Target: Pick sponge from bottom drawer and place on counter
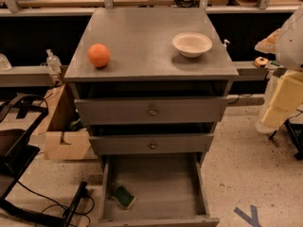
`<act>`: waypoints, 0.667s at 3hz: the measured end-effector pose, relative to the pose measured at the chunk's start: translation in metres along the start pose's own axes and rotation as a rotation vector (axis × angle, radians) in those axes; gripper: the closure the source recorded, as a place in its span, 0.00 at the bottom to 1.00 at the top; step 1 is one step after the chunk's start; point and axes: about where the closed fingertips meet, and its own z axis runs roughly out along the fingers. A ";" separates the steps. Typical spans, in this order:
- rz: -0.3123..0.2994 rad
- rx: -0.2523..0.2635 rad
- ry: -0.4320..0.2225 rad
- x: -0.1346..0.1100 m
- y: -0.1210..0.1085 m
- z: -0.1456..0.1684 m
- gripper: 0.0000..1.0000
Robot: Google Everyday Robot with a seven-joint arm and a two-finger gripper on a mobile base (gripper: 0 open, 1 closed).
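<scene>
The sponge (124, 196) lies front-left in the open bottom drawer (163, 179), while the pincer (283, 100) hangs far right, fully open.

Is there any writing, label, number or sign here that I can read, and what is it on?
No words or numbers can be read here.
Blue tape mark on the floor: an X shape, no lettering.
Small bottle left of the counter: any label is too blurred to read.
Sponge in the bottom drawer: no print visible.
Gripper, at the right edge beside the counter: no marking visible.
</scene>
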 end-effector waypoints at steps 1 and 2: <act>0.034 -0.016 -0.078 -0.007 0.017 0.022 0.00; 0.182 -0.115 -0.244 -0.013 0.070 0.106 0.00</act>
